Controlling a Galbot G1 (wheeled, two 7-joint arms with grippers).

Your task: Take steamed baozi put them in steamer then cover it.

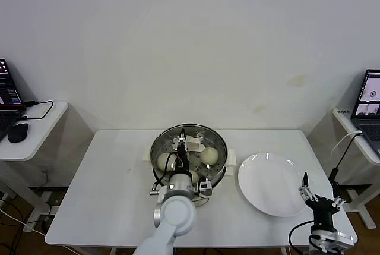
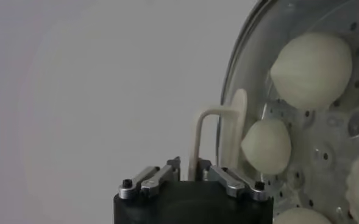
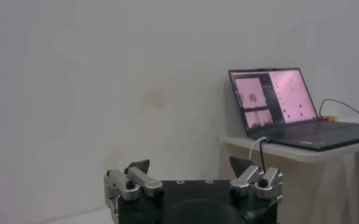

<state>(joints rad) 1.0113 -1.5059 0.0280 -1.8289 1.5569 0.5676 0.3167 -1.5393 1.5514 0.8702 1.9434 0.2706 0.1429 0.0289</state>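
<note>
A white rectangular table (image 1: pixel 107 189) stands against a plain pale wall. Near its middle sits the steamer (image 1: pixel 217 175), a round shiny stainless-steel pot on a cream-white base with side handles. The steamed baozi (image 1: pixel 209 156), small smooth cream-white dough buns, lie inside it on the perforated steel tray. The cover (image 1: pixel 196 130), a round clear glass lid with a metal rim, sits on top of the pot, and the buns show through the glass.

The left gripper (image 1: pixel 183 142) reaches over the pot from the near side of the table, its arm coming up from below in the head view. In the left wrist view its fingers (image 2: pixel 228 178) stand on either side of the thin wire stem of the lid's cream-white oblong handle (image 2: pixel 236 125). They are close to the stem, but whether they press on it or have let go cannot be told.

Just to the robot's right of the steamer lies a flat white round plate (image 1: pixel 270 183), with nothing on it. The right gripper (image 1: pixel 319 198) hangs at the table's near right corner, just beyond the plate's edge, its jaws spread wide and holding nothing.

Side desks flank the table, each carrying a laptop; the one on the right (image 3: pixel 283 103) has its screen lit.
</note>
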